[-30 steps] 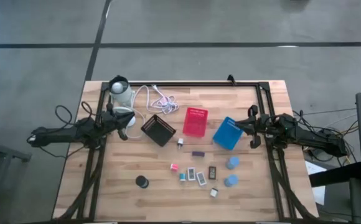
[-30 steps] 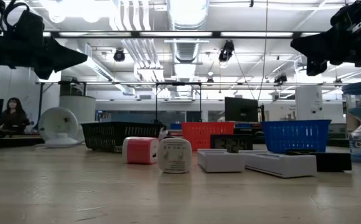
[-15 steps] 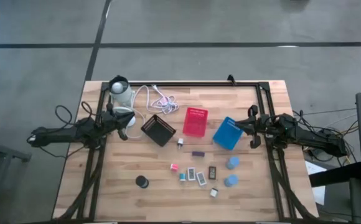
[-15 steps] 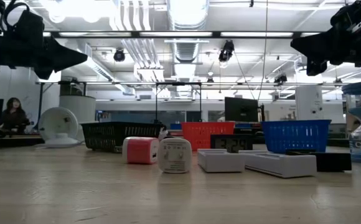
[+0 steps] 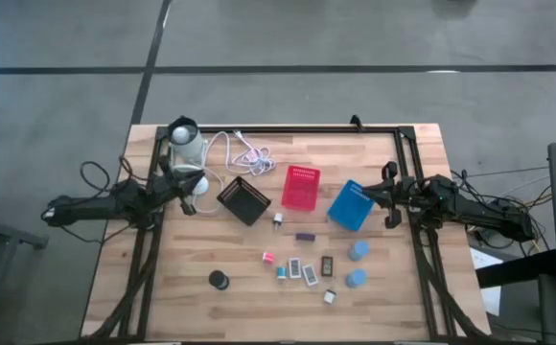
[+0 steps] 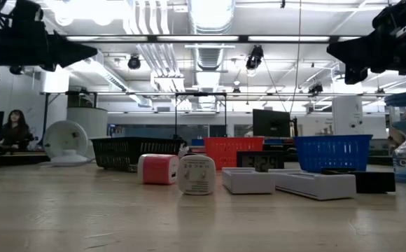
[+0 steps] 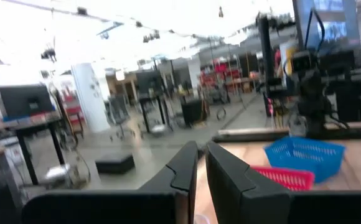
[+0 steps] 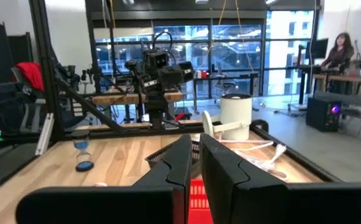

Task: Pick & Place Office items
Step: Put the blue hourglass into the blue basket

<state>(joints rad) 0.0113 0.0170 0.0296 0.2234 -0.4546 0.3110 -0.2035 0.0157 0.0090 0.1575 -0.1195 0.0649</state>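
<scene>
The office items lie on the table's near middle: a black-ended hourglass (image 5: 220, 279), a pink block (image 5: 268, 257), a teal block (image 5: 281, 272), white blocks (image 5: 303, 271), a black block (image 5: 327, 264), a purple block (image 5: 305, 237) and two pale-blue round pieces (image 5: 359, 251). In the low view the pink block (image 6: 158, 169) stands in front. My left gripper (image 5: 184, 185) hangs shut and empty above the table's left side by the lamp; its fingers show in the left wrist view (image 7: 200, 168). My right gripper (image 5: 370, 195) hangs shut and empty above the blue bin's right edge; it also shows in the right wrist view (image 8: 196, 158).
A black mesh bin (image 5: 243, 199), a red one (image 5: 300, 187) and a blue one (image 5: 351, 205) stand in a row behind the items. A white lamp (image 5: 188, 149) with its cable (image 5: 240, 150) is at the far left. A black frame (image 5: 288, 129) runs along the far edge.
My left gripper has gone up a little and tipped closer to level, still shut. My right gripper and the items have stayed where they were.
</scene>
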